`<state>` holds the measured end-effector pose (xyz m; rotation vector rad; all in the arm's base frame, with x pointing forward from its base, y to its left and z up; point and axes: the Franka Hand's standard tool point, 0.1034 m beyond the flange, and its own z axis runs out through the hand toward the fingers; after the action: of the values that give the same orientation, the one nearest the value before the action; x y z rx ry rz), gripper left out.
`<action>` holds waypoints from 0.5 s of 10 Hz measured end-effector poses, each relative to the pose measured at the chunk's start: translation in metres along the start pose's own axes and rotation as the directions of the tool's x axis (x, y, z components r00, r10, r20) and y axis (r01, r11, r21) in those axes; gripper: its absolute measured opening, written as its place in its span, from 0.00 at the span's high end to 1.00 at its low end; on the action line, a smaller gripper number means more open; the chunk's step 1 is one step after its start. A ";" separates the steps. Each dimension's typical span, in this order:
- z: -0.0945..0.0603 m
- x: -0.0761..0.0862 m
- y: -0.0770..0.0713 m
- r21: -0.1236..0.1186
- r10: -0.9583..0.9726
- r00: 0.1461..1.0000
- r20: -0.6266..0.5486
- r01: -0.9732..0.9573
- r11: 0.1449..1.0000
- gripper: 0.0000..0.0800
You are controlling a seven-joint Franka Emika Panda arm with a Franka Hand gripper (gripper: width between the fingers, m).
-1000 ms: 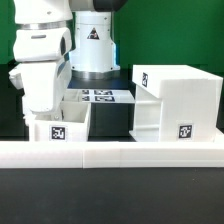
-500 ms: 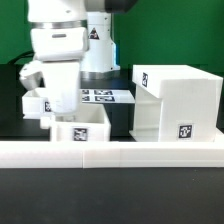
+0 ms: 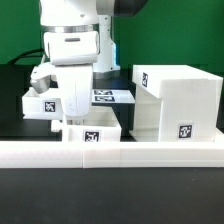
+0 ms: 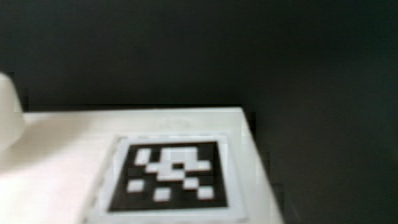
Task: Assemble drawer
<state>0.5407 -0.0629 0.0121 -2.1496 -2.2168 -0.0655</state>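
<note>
The big white drawer housing (image 3: pixel 176 100) stands at the exterior view's right, tags on its top and front. One small open-topped drawer box (image 3: pixel 95 131) with a front tag sits just behind the rail, close to the housing's left side. My gripper (image 3: pixel 73 112) reaches down onto this box's left wall and looks shut on it; the fingertips are hidden. A second small box (image 3: pixel 38 104) stands behind, at the left. The wrist view shows only a white surface with a tag (image 4: pixel 171 175) on the dark table; no fingers show there.
A long low white rail (image 3: pixel 110 154) runs across the front. The marker board (image 3: pixel 108 97) lies flat behind the boxes, near the arm's base. A green wall closes the back.
My gripper and the small front box have moved together toward the exterior view's right, from the left side to close beside the housing. The second small box is now uncovered at the left.
</note>
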 end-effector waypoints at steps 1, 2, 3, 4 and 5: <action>0.001 0.005 -0.001 0.013 -0.011 1.000 -0.002 0.011 1.000 0.95; 0.002 0.014 0.002 0.012 -0.034 0.999 0.001 0.034 0.999 0.95; 0.003 0.021 0.003 0.015 -0.051 0.999 0.002 0.051 0.999 0.95; 0.005 0.029 0.003 0.018 -0.055 0.998 0.001 0.055 0.998 0.95; 0.006 0.035 0.005 0.012 -0.058 0.998 0.001 0.058 0.998 0.95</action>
<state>0.5446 -0.0276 0.0089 -2.0799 -2.2736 -0.0529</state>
